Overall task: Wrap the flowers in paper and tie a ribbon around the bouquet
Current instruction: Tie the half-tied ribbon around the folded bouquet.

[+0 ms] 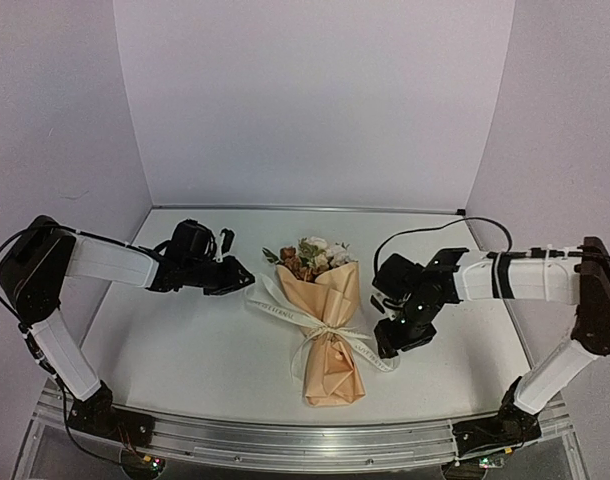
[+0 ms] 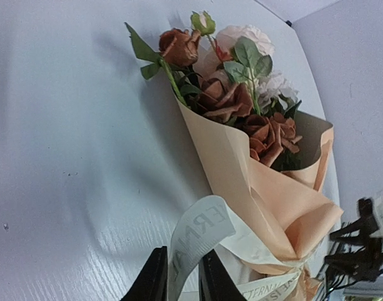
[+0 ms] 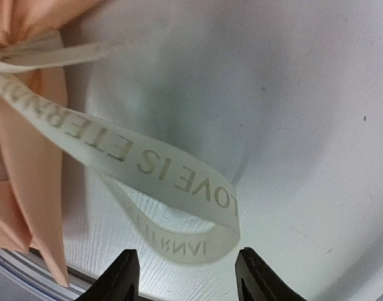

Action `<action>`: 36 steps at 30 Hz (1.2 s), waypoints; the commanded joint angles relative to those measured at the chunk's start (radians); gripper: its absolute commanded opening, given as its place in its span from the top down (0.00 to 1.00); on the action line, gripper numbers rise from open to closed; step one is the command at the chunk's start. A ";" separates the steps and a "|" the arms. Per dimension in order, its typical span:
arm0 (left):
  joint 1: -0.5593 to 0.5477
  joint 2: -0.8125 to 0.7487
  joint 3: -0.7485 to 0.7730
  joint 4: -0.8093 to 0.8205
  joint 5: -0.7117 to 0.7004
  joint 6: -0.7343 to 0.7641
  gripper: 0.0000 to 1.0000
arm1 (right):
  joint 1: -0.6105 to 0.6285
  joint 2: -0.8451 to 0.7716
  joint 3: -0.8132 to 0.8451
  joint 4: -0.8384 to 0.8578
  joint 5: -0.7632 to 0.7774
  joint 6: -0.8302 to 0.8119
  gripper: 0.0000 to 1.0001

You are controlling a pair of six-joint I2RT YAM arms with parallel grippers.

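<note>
the bouquet (image 1: 332, 365) lies in the middle of the white table (image 1: 185, 350), flower heads pointing away from the arm bases, with the printed cream ribbon (image 3: 147, 166) knotted around its waist. the left gripper (image 2: 183, 273) stands just left of it, its fingers slightly parted with a ribbon loop rising through the gap; the loop looks loose there rather than pinched. the right gripper (image 3: 186, 269) is spread wide, a second loop lying just beyond its fingertips and touching neither.

the whole bundle is probably very light, so any tug on a tail would likely drag it across the table. the ribbon is limp and smooth and should slip unless clamped flat. the kraft paper (image 2: 242, 169) holds creases and crushes easily. the flowers (image 2: 226, 97) are delicate. the safest hold is on the ribbon ends, or on the cone below the knot.
</note>
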 commanded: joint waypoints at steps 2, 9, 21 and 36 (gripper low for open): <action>-0.008 -0.045 -0.003 -0.048 -0.067 0.039 0.71 | -0.027 -0.132 0.003 0.104 0.091 0.024 0.35; -0.007 -0.098 -0.072 -0.039 -0.126 -0.012 0.67 | -0.183 0.107 0.196 0.166 -0.161 0.193 0.46; -0.071 -0.221 -0.145 -0.022 -0.173 0.058 0.65 | -0.147 0.108 0.055 0.324 -0.145 0.627 0.52; -0.236 -0.227 -0.110 -0.004 -0.252 0.237 0.64 | -0.113 0.124 -0.042 0.505 -0.044 0.898 0.50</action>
